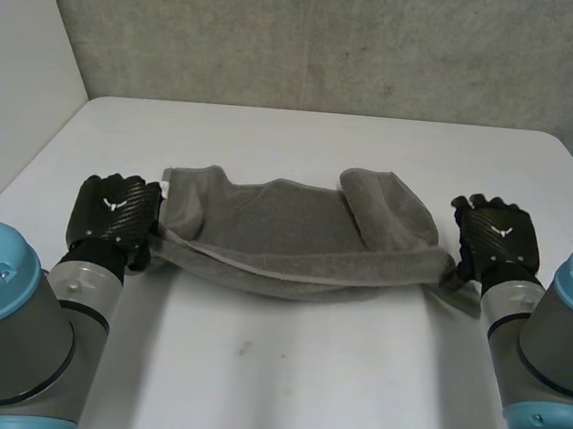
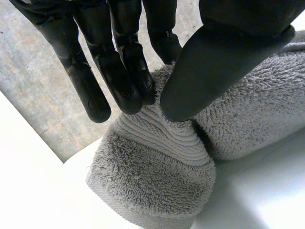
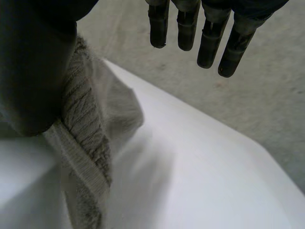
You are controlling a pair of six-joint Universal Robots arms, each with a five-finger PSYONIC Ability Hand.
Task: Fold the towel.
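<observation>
Grey terry towel [image 1: 294, 237] | left robot hand [image 2: 224, 62] pinches one end | right robot hand [image 3: 208, 45] fingers straight, unclamped | risk: that end slips, fold skews

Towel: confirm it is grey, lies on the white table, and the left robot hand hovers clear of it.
Wrong: the left robot hand pinches an end of the towel, as the left wrist view shows. It is grey, on the white table.

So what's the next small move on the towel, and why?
Probably close the right hand on its towel end first: its fingers stand straight, clear of the cloth, while the left hand pinches the other end.
</observation>
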